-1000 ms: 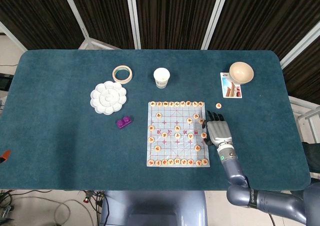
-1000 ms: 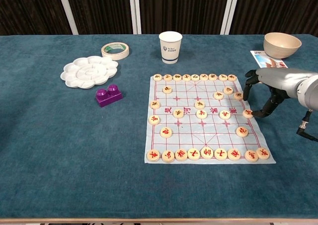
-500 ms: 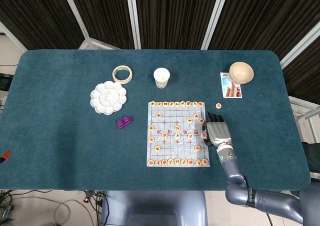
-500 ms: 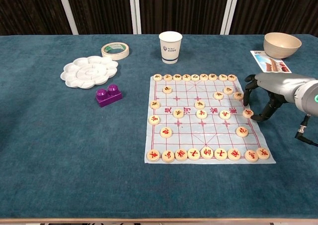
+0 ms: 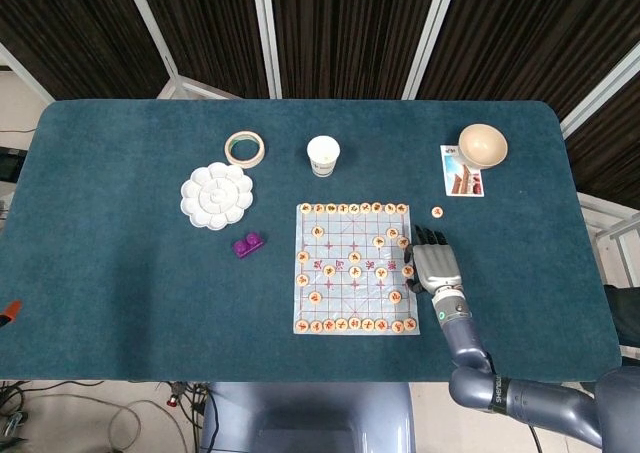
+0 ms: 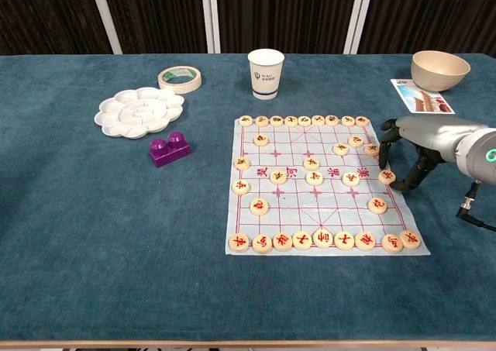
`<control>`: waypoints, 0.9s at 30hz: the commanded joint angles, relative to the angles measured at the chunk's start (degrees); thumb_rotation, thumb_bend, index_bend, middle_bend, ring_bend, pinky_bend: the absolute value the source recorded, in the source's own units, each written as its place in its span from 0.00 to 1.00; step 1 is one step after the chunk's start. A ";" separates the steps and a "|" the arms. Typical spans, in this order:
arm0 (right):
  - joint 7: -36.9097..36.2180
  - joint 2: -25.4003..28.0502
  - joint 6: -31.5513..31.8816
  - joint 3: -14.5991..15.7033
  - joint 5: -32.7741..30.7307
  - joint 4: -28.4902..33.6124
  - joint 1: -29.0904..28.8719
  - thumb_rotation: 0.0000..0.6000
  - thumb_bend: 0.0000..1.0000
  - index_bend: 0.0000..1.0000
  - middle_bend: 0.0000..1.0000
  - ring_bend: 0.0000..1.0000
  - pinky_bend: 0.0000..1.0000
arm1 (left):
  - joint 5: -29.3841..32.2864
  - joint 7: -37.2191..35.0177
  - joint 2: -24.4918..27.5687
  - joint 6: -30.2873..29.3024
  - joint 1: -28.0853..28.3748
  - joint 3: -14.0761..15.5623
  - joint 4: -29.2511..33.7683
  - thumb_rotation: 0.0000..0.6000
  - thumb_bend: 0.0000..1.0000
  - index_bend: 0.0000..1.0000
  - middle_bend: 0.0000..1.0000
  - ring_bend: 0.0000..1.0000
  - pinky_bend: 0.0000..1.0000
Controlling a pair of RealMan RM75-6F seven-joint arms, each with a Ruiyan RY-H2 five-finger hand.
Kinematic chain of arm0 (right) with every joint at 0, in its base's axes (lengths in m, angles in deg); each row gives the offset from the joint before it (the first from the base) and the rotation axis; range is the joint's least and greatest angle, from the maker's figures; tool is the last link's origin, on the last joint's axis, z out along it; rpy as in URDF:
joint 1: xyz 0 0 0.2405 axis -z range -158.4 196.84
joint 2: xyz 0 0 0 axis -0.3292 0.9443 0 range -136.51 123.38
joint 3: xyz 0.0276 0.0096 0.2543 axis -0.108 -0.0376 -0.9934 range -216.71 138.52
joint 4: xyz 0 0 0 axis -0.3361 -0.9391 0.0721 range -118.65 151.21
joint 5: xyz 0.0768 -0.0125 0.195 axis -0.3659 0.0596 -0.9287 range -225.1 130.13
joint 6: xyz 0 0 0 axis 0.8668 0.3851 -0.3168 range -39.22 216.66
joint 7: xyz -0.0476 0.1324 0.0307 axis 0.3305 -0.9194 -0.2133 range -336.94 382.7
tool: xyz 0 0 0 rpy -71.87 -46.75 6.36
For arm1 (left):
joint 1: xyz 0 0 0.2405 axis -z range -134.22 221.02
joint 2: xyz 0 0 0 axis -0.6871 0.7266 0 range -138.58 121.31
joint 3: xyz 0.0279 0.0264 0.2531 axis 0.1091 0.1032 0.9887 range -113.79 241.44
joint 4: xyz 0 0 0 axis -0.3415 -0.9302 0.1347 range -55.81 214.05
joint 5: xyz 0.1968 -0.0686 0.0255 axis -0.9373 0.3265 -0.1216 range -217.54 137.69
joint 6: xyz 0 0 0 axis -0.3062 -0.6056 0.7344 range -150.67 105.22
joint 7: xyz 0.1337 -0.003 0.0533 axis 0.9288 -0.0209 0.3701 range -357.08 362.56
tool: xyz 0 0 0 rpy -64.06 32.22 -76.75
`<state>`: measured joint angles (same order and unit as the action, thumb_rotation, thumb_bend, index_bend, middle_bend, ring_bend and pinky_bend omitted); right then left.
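Chess piece [image 6: 387,177] at the right edge of the board [image 6: 322,182], a round pale disc with a red character, lies flat on the paper sheet just beside the right hand [image 6: 415,151]. A second ago a dark fingertip touched this piece; half a second ago it stood just off it; now the thumb and a finger are around the disc, one on its near side and one on its far side. Piece itself has not shifted between frames. Hand has stayed beside the board's right edge. Fingers are loosely spread and curved downward, holding nothing; head view shows the same hand [image 5: 434,263] lying palm-down beside the board's right margin.

Left hand: neither view shows it.

Counts, from the chest view. One board sheet, red grid. Far row: nine pieces along the top edge. Near row: nine pieces along the bottom edge. Between the rows, about thirteen scattered pieces, the edge piece among them. One stray piece [image 5: 437,211] lies off the board on the cloth, seen in the head view only.

Elsewhere on the teal table [image 6: 93,235]: one paper cup [image 6: 265,73], one tape roll [image 6: 179,79], one white flower-shaped palette [image 6: 139,112], one purple brick [image 6: 170,148], one beige bowl [image 6: 439,70], one printed card [image 6: 421,96] just in front of the bowl.
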<state>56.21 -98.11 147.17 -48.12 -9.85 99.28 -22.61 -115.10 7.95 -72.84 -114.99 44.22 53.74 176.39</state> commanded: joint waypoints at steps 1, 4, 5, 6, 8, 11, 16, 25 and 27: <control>-0.03 -0.17 -0.06 -0.08 0.00 -0.25 0.00 1.00 0.38 0.44 0.00 0.00 0.09 | -0.04 0.12 -0.08 0.09 0.07 0.05 -0.01 1.00 0.00 0.12 0.00 0.00 0.00; -0.06 -0.34 -0.27 -0.22 -0.19 -0.57 -0.03 1.00 0.38 0.45 0.00 0.00 0.09 | -0.09 0.26 -0.13 0.07 0.09 0.07 0.00 1.00 0.00 0.12 0.00 0.00 0.00; -0.04 -0.38 -0.29 -0.23 -0.22 -0.65 -0.03 1.00 0.38 0.45 0.00 0.00 0.09 | -0.07 0.27 -0.15 0.03 0.08 0.05 0.00 1.00 0.00 0.12 0.00 0.00 0.00; -0.02 -0.43 -0.30 -0.26 -0.27 -0.78 -0.03 1.00 0.38 0.45 0.00 0.00 0.09 | -0.02 0.29 -0.17 0.02 0.07 0.03 -0.01 1.00 0.00 0.12 0.00 0.00 0.00; -0.06 -0.53 -0.41 -0.36 -0.42 -1.02 -0.02 1.00 0.38 0.45 0.00 0.00 0.09 | 0.12 0.42 -0.20 0.00 0.08 -0.03 -0.04 1.00 0.00 0.12 0.00 0.00 0.00; -0.20 -0.64 -0.65 -0.53 -0.66 -1.38 0.00 1.00 0.38 0.45 0.00 0.00 0.09 | 0.18 0.55 -0.27 -0.01 0.10 -0.06 -0.06 1.00 0.00 0.12 0.00 0.00 0.00; -0.20 -0.71 -0.97 -0.51 -0.79 -1.70 0.05 1.00 0.38 0.45 0.00 0.00 0.09 | 0.11 0.93 -0.44 -0.05 0.16 -0.02 -0.17 1.00 0.00 0.12 0.00 0.00 0.00; 0.12 -1.04 -1.42 -0.65 -1.11 -2.07 -0.19 1.00 0.38 0.46 0.00 0.00 0.09 | 0.22 1.28 -0.64 -0.19 0.17 -0.11 -0.26 1.00 0.00 0.12 0.00 0.00 0.00; 0.13 -1.25 -1.41 -0.81 -1.24 -2.24 -0.28 1.00 0.38 0.46 0.00 0.00 0.09 | 0.33 1.56 -0.73 -0.29 0.19 -0.18 -0.39 1.00 0.00 0.12 0.00 0.00 0.00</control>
<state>56.34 -99.33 145.76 -48.90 -11.06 97.06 -22.86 -114.81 9.45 -73.53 -115.24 44.40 53.58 176.04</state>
